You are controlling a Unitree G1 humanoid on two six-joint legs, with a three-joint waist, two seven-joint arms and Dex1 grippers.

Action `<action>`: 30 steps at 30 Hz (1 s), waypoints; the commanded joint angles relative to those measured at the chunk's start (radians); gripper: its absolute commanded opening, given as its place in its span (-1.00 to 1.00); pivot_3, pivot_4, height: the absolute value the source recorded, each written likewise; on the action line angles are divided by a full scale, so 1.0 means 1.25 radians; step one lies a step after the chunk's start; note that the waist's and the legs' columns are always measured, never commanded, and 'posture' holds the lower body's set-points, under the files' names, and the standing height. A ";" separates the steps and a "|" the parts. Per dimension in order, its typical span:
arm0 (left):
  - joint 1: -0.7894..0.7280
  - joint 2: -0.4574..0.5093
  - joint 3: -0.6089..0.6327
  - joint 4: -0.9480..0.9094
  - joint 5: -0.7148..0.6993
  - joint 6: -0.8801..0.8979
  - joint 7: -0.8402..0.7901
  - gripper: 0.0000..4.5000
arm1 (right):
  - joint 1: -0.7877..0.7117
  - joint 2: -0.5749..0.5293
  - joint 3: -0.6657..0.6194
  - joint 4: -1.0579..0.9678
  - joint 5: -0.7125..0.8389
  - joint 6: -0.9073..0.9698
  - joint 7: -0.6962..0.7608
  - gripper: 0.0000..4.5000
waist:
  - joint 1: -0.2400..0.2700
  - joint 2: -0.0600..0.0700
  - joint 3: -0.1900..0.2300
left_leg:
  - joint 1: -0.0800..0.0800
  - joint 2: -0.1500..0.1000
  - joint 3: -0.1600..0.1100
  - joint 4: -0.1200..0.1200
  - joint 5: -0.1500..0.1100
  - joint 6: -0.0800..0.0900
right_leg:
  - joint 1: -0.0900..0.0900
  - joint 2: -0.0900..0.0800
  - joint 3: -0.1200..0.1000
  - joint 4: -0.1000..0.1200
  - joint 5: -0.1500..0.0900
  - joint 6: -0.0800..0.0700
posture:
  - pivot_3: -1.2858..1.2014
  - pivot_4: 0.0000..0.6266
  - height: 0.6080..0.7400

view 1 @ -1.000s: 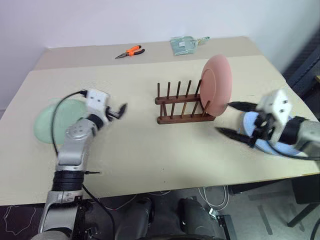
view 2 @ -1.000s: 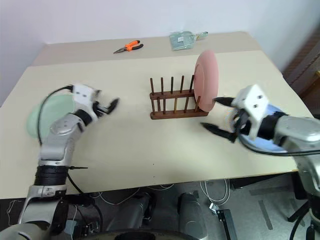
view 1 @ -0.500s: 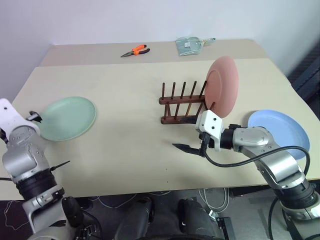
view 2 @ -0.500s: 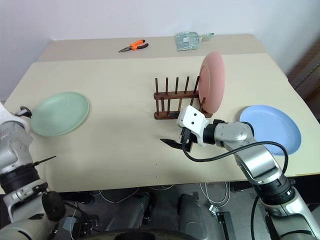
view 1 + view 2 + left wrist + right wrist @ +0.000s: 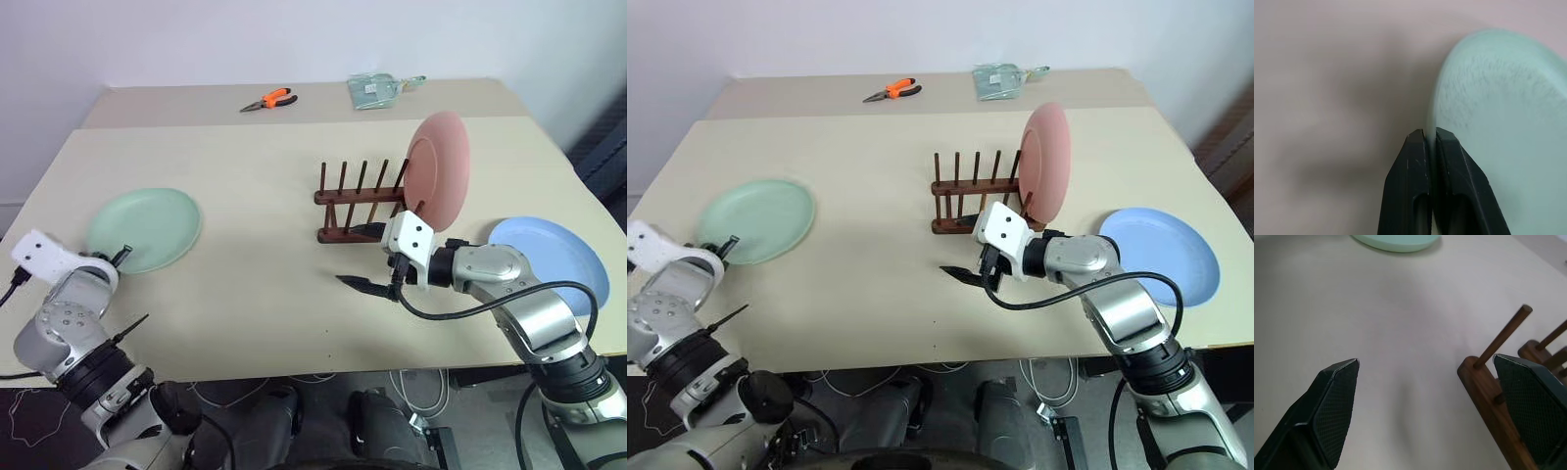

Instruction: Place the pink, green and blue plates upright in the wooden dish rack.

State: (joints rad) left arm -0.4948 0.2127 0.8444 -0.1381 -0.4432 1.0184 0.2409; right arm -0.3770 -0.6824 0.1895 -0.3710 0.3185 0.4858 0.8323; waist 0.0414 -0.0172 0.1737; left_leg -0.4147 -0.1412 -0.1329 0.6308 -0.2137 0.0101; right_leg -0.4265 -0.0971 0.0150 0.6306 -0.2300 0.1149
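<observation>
**Left claw pinched at the green plate's rim, right claw wide by the rack**

The left claw [image 5: 1429,139] has its two fingers pressed together, tips at the near edge of the green plate [image 5: 145,228]; whether they pinch the rim or only touch it I cannot tell. That arm is bent in low at the counter's [image 5: 255,294] 8 o'clock corner, claw aimed toward the plate.

The right claw [image 5: 367,257] stands wide apart and holds nothing. One finger [image 5: 1528,401] sits just beside the near rail of the wooden dish rack [image 5: 362,203]; the other [image 5: 1327,406] hangs over bare counter. Its forearm reaches in from 4 o'clock.

The rack sits near the counter's centre, the pink plate [image 5: 438,168] upright in its 3 o'clock end. The blue plate [image 5: 549,257] lies flat at 4 o'clock. Orange pliers [image 5: 268,99] lie at 12 o'clock.
</observation>
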 commanded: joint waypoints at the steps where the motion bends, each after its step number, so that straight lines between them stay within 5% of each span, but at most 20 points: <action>1: -0.025 0.050 -0.153 -0.060 0.005 -0.090 -0.105 -0.97 | -0.026 0.003 -0.030 -0.035 -0.029 -0.036 -0.023 1.00 | -0.001 0.000 0.000 | 0.000 0.000 0.000 0.000 0.000 0.000 | 0.000 0.000 0.000 0.000 0.000 0.000 | 0.03 -0.52 0.68; 8: -0.161 0.066 -0.392 -0.100 -0.009 -0.103 -0.217 -0.97 | -0.152 0.076 0.044 0.015 -0.184 -0.176 -0.085 1.00 | -0.006 0.000 0.000 | 0.000 0.000 0.000 -0.001 0.000 -0.001 | -0.001 0.000 0.000 0.000 0.000 -0.001 | 0.03 -0.52 0.68; 17: -0.249 0.027 -0.502 -0.117 -0.026 -0.036 -0.230 -0.97 | -0.251 0.124 0.148 0.186 -0.442 -0.335 -0.182 1.00 | -0.025 0.000 0.001 | 0.000 0.000 0.000 -0.001 0.004 -0.005 | -0.002 0.001 0.001 0.001 0.000 -0.001 | 0.03 -0.52 0.68; 20: -0.262 -0.003 -0.495 -0.128 -0.047 -0.006 -0.215 -1.00 | -0.257 0.120 0.171 0.226 -0.506 -0.380 -0.194 0.65 | -0.025 -0.001 0.001 | 0.000 0.000 0.000 -0.001 0.004 -0.005 | -0.002 0.001 0.001 0.001 0.000 -0.001 | 0.03 -0.52 0.68; 27: -0.256 -0.014 -0.490 -0.141 -0.053 0.015 -0.205 -1.00 | -0.242 0.121 0.161 0.245 -0.553 -0.418 -0.193 -0.99 | -0.028 0.000 0.001 | 0.000 0.000 0.000 -0.001 0.004 -0.006 | -0.002 0.002 0.001 0.001 0.000 -0.001 | 0.03 -0.52 0.68; 30: -0.253 -0.025 -0.472 -0.140 -0.069 0.003 -0.209 -0.86 | -0.241 0.119 0.148 0.245 -0.568 -0.431 -0.204 -1.00 | -0.025 0.000 0.001 | 0.000 0.000 0.000 -0.001 0.004 -0.006 | -0.002 0.002 0.001 0.001 0.000 -0.001 | 0.03 -0.52 0.68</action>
State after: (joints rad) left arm -0.7975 0.1907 0.2408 -0.2595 -0.4932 1.0441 -0.0018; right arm -0.6732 -0.5319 0.4160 -0.0546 -0.3803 -0.0497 0.5963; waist 0.0097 -0.0178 0.1745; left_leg -0.4150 -0.1410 -0.1327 0.6294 -0.2082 0.0029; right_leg -0.4290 -0.0943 0.0163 0.6324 -0.2296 0.1141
